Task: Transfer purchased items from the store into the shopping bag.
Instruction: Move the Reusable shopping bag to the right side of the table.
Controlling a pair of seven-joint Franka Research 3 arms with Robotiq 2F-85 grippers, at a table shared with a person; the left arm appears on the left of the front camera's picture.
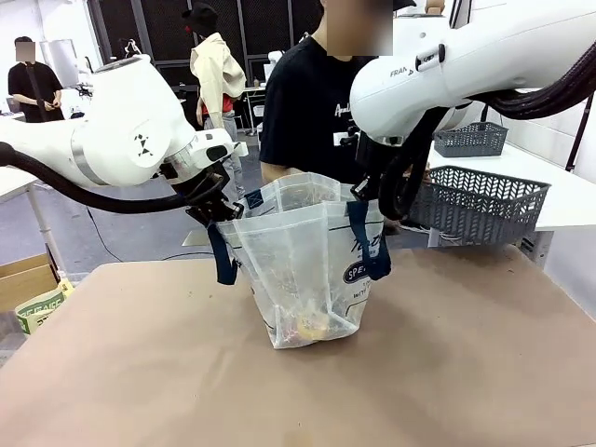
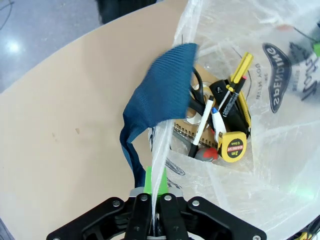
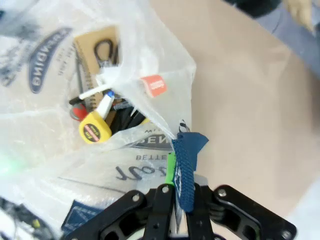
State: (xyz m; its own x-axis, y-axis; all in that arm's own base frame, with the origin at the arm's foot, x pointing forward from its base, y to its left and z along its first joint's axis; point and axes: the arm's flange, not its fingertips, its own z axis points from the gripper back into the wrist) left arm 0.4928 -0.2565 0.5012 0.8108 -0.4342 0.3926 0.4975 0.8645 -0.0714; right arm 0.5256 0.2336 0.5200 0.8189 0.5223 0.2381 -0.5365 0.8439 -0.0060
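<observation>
Clear, crinkly plastic forms the bag (image 1: pixel 303 256), which stands mid-table (image 1: pixel 130 372) with its mouth stretched wide between the two arms, most likely so that goods can drop in without the limp film folding shut. At the bag's nine o'clock the left gripper (image 2: pixel 154 184) pinches the thin rim, green pads clamped tight on the film just beside a navy woven strap (image 2: pixel 160 95) that flops loose. The right gripper (image 3: pixel 178 186) is clenched at the three o'clock edge, nipping the rim and the other strap (image 3: pixel 184 155) together. On the bag's floor lie the items (image 2: pixel 220 125): a squat yellow tape measure (image 2: pixel 231 146), a spiral-bound tan notebook (image 2: pixel 182 132), black-handled scissors (image 2: pixel 199 95), slim pens (image 2: pixel 202 122) and a yellow-and-black tool, all hard and small against the soft wall. A dark grey lattice basket (image 1: pixel 480 200), stiff and rectangular, is held at the bag's two o'clock in front of a white side table (image 1: pixel 568 200); what it holds I cannot tell. A person (image 1: pixel 303 112) in a black shirt stands at twelve o'clock.
</observation>
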